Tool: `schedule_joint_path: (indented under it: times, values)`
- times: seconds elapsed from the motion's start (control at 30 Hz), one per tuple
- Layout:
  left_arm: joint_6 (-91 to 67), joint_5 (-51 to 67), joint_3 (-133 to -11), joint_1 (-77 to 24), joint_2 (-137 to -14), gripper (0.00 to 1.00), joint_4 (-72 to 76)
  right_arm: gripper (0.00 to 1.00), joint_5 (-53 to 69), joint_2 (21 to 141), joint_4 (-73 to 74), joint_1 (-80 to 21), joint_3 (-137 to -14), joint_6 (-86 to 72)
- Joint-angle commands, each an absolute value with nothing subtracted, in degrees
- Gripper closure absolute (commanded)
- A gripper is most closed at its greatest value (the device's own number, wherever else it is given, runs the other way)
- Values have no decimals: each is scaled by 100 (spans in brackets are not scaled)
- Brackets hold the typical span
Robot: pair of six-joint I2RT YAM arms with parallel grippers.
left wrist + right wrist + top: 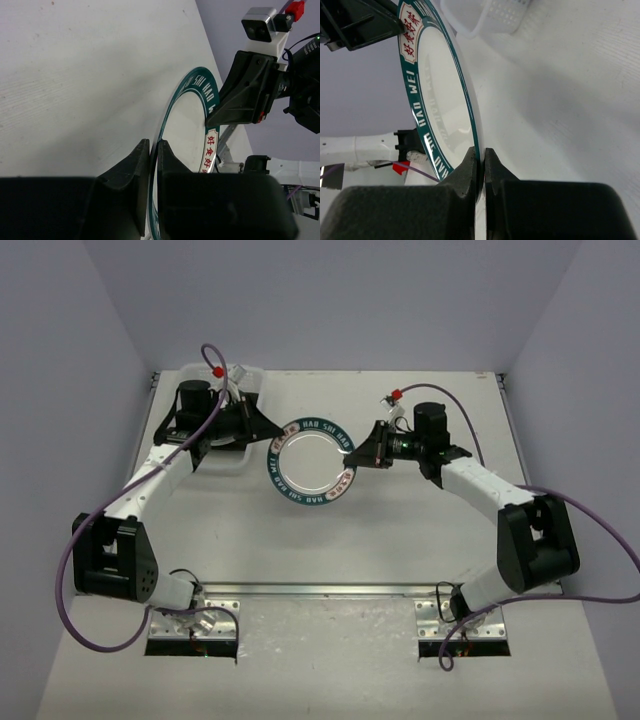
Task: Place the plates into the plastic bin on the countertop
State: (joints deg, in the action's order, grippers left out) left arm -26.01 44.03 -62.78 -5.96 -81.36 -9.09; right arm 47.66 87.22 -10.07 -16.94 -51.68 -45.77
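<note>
At the upper left of the top view, the plastic bin (252,373) sits on the bench (420,540). My left arm (150,475) lies across most of it, so I cannot tell what is inside. Just right of the bin, my left hand (266,440) is pinched onto the left rim of a plate (312,462). From my left wrist, its fingers (132,170) stand almost together, with only the thin teal edge between them.

The plate is round and white, with a dark teal rim that carries white lettering and red-marked panels. It lies near the middle of the frame, apart from the bin and outside it, with its face turned up to the top camera. From both wrists it shows nearly edge-on.

At the plate's right rim, my right hand (360,452) grips the opposite side. Seen from my right wrist, those fingers (465,172) are closed down to a sliver on the rim, and a corner of the bin shows at the top of that frame, beyond the plate.
</note>
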Motion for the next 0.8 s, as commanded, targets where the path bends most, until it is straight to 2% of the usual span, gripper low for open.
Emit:
schedule_joint_path:
  times: [0.0,0.13,0.23,0.27,0.3,0.33,0.4,0.47,0.53,0.57,0.6,0.67,0.7,0.73,0.77]
  values:
    - [-2676,4633,-6302,-694,-8008,94,-563,100,4932,8686,-1472,-1775,-5584,-4670]
    - [-2645,4722,-6294,-783,-7964,89,-518,100,4857,8879,-1624,-1776,-5734,-4876]
    - [-2615,4750,-6304,-800,-7972,62,-515,100,5010,9027,-1845,-1777,-5858,-5143]
    - [-2601,4731,-6314,-800,-7972,62,-533,100,5042,9065,-1878,-1781,-5877,-5186]
    - [-2568,4683,-6325,-800,-7972,63,-575,100,5068,9087,-1926,-1781,-5885,-5239]
    - [-2510,4598,-6343,-800,-7972,69,-645,100,5082,9085,-1977,-1777,-5880,-5292]
    - [-2420,4475,-6389,-801,-7968,96,-743,100,5098,9068,-1979,-1784,-5877,-5300]
    - [-2382,4360,-6436,-806,-7940,100,-826,100,5101,9050,-1983,-1784,-5862,-5297]
    - [-2393,4153,-6453,-795,-7866,100,-833,97,5135,9042,-1987,-1769,-5838,-5263]
    - [-2405,3914,-6460,-782,-7788,100,-852,91,5147,9032,-2012,-1749,-5792,-5256]
    - [-2440,3802,-6460,-750,-7750,100,-861,75,5174,9010,-2060,-1733,-5748,-5272]
    - [-2604,3163,-6460,-441,-7510,100,-897,22,5228,8949,-2425,-1587,-5430,-5435]
    - [-2724,3091,-6452,-253,-7474,100,-880,3,5270,8915,-2556,-1525,-5318,-5513]
    - [-2951,3053,-6443,222,-7414,100,-806,1,5314,8831,-2631,-1367,-5131,-5592]
    - [-3074,2922,-6450,263,-7409,100,-784,1,5325,8769,-2597,-1282,-5044,-5583]
